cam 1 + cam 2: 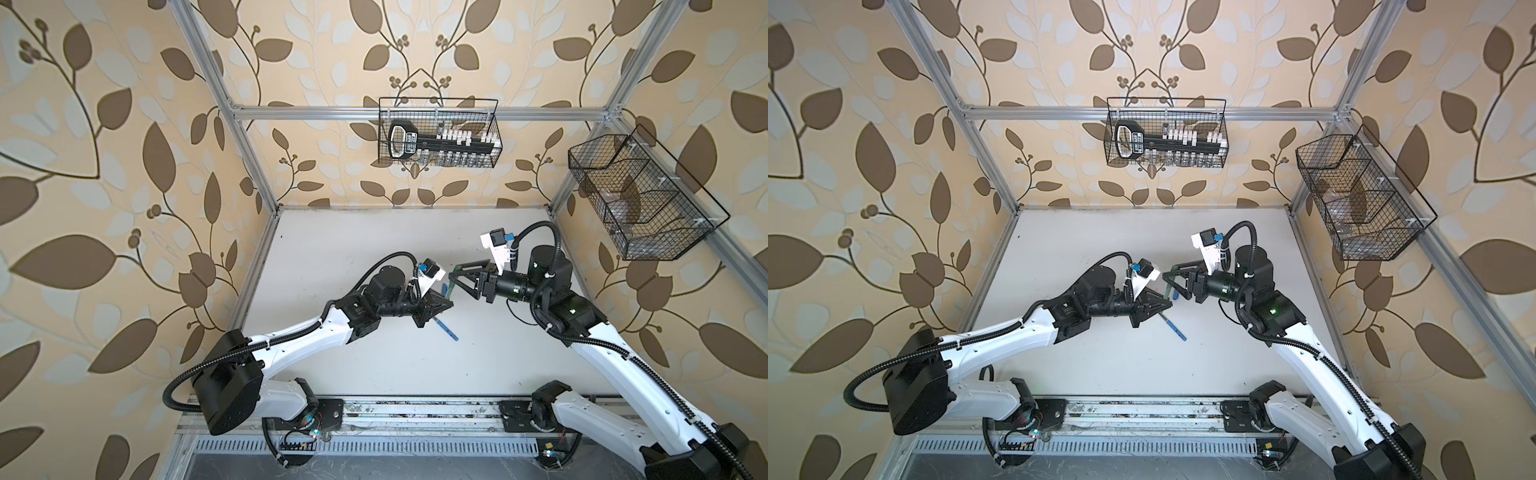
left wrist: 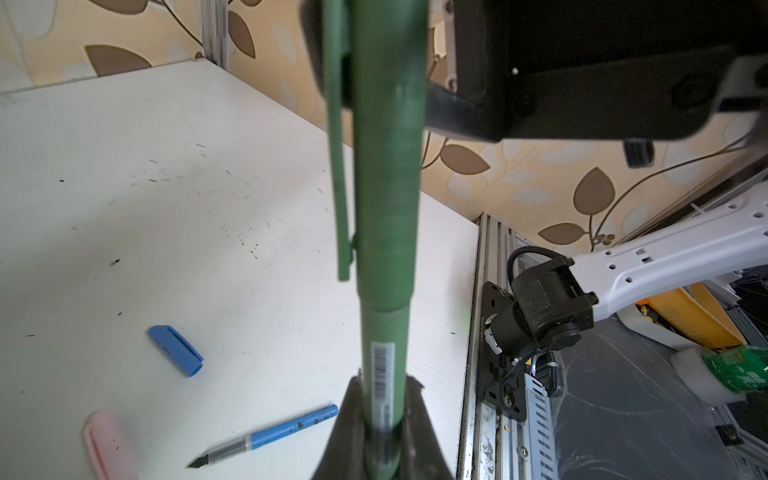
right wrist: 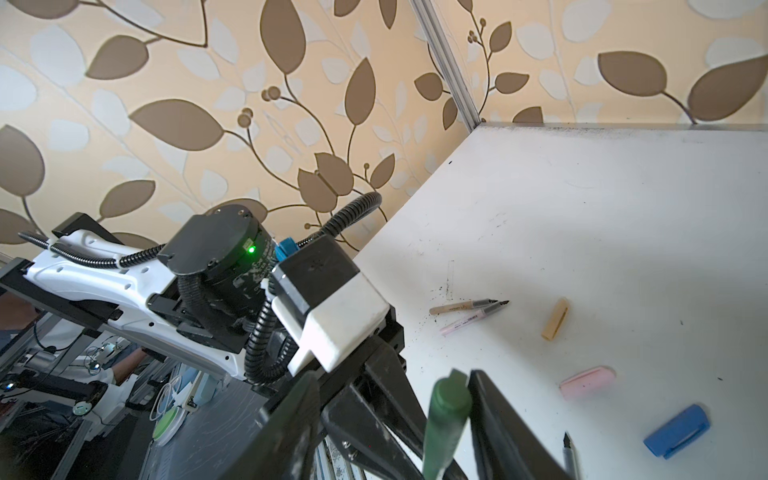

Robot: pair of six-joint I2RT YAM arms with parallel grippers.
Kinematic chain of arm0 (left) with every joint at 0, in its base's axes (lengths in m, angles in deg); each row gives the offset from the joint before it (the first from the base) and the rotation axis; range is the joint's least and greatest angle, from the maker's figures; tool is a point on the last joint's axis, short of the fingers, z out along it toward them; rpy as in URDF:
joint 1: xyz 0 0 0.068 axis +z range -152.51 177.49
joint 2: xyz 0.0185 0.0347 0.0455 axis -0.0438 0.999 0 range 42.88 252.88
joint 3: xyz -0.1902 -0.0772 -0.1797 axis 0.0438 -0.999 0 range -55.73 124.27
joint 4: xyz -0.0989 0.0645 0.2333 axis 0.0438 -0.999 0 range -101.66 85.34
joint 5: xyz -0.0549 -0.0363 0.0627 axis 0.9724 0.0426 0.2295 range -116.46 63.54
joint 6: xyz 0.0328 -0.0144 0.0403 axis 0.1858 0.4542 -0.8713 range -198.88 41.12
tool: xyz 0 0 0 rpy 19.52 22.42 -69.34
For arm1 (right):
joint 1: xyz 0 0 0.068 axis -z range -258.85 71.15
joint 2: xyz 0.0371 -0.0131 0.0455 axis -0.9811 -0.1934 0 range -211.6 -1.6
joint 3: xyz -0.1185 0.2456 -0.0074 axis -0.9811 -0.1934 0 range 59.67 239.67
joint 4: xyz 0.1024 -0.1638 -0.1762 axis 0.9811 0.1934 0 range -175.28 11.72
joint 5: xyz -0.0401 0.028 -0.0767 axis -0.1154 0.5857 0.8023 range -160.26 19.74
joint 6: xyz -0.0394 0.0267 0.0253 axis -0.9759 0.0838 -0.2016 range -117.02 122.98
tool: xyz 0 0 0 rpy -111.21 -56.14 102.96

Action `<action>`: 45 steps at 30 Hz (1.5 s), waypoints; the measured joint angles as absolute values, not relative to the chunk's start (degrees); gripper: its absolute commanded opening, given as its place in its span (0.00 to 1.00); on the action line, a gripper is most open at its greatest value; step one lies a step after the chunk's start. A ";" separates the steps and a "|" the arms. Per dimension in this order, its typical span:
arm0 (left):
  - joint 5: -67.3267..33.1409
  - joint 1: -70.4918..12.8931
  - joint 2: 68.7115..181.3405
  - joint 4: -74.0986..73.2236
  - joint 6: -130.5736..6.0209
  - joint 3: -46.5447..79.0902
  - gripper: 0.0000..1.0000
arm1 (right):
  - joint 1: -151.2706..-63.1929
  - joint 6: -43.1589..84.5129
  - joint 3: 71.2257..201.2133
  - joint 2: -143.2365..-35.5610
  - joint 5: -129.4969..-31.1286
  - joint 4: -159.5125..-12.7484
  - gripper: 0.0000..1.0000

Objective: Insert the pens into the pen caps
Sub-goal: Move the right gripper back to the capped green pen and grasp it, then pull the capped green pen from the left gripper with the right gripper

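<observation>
Both arms meet over the middle of the white desk [image 1: 374,249]. The left claw [image 2: 384,390] is pressed together on the green pen [image 2: 384,340], pinching the barrel just below its barcode label, and the pen is up off the desk. The green cap [image 2: 386,166] sits over the pen's far end, clip running down one side, nib hidden inside.

The right claw [image 3: 392,374] comes in from the opposite side and looks spread. In the right wrist view the green cap [image 3: 451,395] stands between the fingers, right against one finger [image 3: 490,415], with a clear gap to the other. In both top views the claws are tip to tip, with the green pen [image 1: 454,280] bridging them.

Down on the desk the blue pen [image 2: 291,428] lies flat with its dark nib bare, just under the left claw in a top view [image 1: 1173,327]. The blue cap [image 2: 176,349] lies near it but apart, and the pink cap [image 2: 108,440] is close by. Farther off, the tan pen [image 3: 461,306] and pink pen [image 3: 469,320] lie side by side, nibs together and uncapped. The tan cap [image 3: 555,319] rests apart from them, between the pens and the pink cap [image 3: 587,381].
</observation>
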State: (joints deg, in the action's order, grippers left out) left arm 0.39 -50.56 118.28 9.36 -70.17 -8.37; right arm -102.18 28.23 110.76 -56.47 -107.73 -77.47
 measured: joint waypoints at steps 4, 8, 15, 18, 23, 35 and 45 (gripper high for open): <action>-0.12 -50.56 118.28 9.21 -71.00 -8.37 0.00 | -102.07 28.45 111.92 -58.13 -107.30 -75.17 0.50; -1.34 -50.56 118.28 9.17 -71.64 -8.37 0.00 | -102.07 28.30 112.99 -59.99 -106.09 -71.98 0.47; -3.92 -50.58 118.28 8.34 -73.39 -8.37 0.00 | -102.07 28.45 113.05 -60.49 -105.15 -70.58 0.41; -4.66 -50.58 118.28 7.92 -74.13 -8.37 0.00 | -102.07 28.47 113.05 -60.49 -105.02 -70.58 0.40; -5.54 -50.69 118.37 7.07 -74.50 -8.37 0.00 | -102.07 28.50 113.07 -61.61 -104.50 -70.58 0.37; -6.69 -50.93 118.39 6.68 -74.48 -8.35 0.00 | -102.36 29.15 113.05 -62.74 -103.97 -71.26 0.03; -14.74 -51.61 121.29 6.63 -74.74 -5.77 0.00 | -103.71 30.24 109.31 -62.63 -98.53 -79.19 0.00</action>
State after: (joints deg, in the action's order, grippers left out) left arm -14.74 -51.61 121.29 6.63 -74.74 -5.77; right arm -103.71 30.24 109.31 -62.63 -98.53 -79.19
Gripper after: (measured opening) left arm 0.120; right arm 0.085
